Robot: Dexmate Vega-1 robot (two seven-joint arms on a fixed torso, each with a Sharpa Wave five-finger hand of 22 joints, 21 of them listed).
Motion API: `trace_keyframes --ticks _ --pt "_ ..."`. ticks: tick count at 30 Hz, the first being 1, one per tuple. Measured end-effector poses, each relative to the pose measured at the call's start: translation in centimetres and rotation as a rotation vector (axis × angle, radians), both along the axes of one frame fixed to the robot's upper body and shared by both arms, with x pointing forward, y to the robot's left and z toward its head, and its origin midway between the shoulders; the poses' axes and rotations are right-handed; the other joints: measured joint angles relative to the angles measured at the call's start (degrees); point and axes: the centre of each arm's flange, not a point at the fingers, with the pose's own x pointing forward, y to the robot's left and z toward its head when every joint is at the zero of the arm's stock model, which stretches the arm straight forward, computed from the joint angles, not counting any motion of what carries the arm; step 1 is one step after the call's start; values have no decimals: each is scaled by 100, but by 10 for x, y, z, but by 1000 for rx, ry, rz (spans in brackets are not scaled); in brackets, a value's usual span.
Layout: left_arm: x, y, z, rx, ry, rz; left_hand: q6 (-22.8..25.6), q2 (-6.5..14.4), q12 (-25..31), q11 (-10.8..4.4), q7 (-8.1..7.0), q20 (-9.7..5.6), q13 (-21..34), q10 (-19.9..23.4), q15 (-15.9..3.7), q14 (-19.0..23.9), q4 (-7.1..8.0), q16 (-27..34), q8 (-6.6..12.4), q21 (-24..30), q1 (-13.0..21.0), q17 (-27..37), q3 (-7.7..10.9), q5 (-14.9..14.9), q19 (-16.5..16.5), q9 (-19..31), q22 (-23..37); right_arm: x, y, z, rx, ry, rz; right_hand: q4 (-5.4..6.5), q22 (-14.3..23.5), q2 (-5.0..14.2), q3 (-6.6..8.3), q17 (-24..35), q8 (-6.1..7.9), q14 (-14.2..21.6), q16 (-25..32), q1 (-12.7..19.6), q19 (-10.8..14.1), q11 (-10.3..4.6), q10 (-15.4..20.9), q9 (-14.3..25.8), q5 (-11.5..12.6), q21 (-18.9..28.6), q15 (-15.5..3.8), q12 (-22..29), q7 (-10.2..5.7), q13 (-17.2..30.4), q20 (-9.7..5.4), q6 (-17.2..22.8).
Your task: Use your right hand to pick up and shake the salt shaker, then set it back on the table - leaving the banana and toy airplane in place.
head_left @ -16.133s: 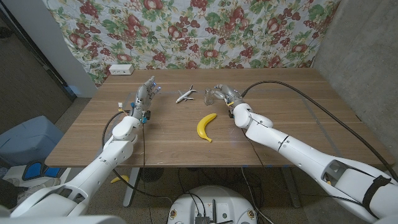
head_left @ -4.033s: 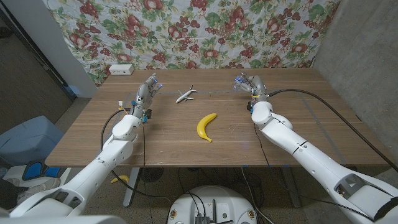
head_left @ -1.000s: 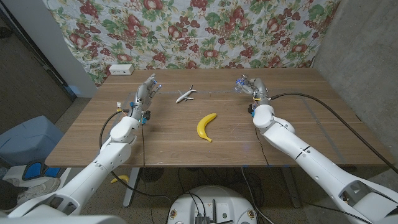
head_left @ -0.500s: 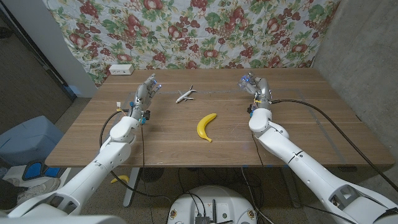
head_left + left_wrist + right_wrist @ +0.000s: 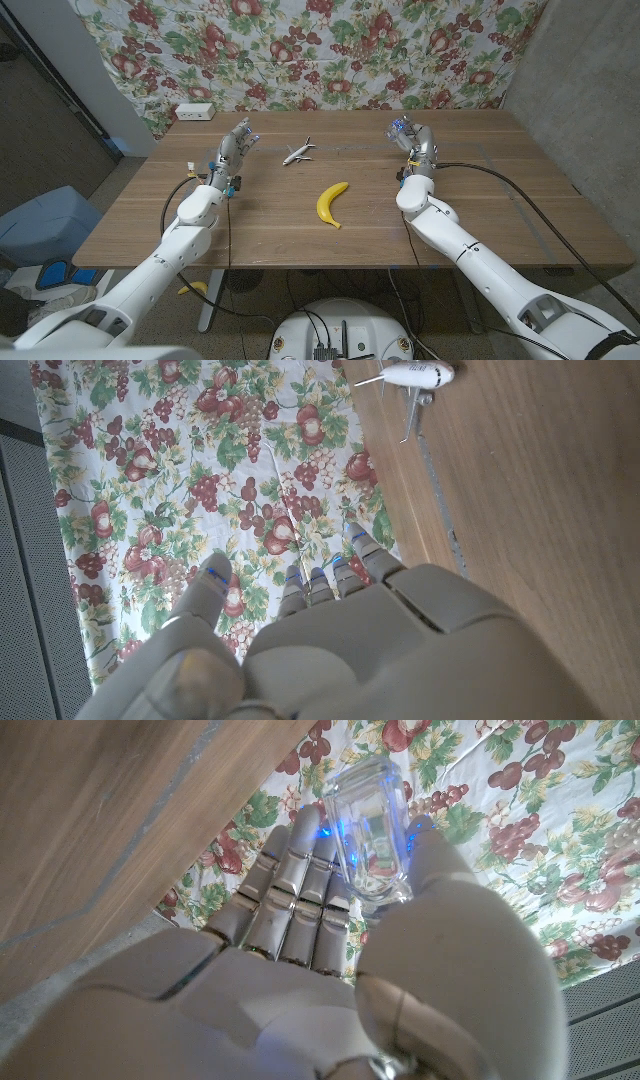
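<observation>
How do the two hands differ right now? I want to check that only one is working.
The right hand grips the clear salt shaker between thumb and fingers; the left hand holds nothing, its fingers straight. The right hand is by the table's far right side, away from the toys; the left hand is on the left, with the airplane just to its right. Both point toward the floral cloth.

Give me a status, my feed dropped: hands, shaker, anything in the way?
Right hand holds salt shaker off the table. Left hand open, holding nothing. Banana and toy airplane apart from both hands.
</observation>
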Motion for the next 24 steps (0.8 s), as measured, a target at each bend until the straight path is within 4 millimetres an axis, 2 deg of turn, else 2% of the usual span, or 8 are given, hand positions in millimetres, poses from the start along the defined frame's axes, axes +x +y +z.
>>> trace_keyframes --ticks 19,20,24 --pt "4 -1 1 1 3 -3 0 0 0 0 0 0 0 0 0 0 0 0 0 0 0 -1 0 0 0 0 0 8 2 11 -168 142 73 1 -28 0 0 53 -21 16 -46 0 0 21 21 2 -18 45 -2 -37 -1 31 0 1" --pt "4 -1 1 1 4 -3 0 0 0 0 0 0 0 0 0 0 0 0 0 0 0 -1 0 0 0 0 0 8 3 12 -174 150 77 1 -29 0 0 53 -37 16 -46 0 0 21 22 2 -18 67 -2 -37 -50 33 0 50" --pt "4 -1 1 1 4 -3 0 0 0 0 0 0 0 0 0 0 0 0 0 -22 0 -1 0 0 0 0 0 8 3 12 -186 163 83 1 -28 0 -1 71 -45 16 -66 0 0 21 22 2 -19 88 -2 -37 -50 37 0 50"
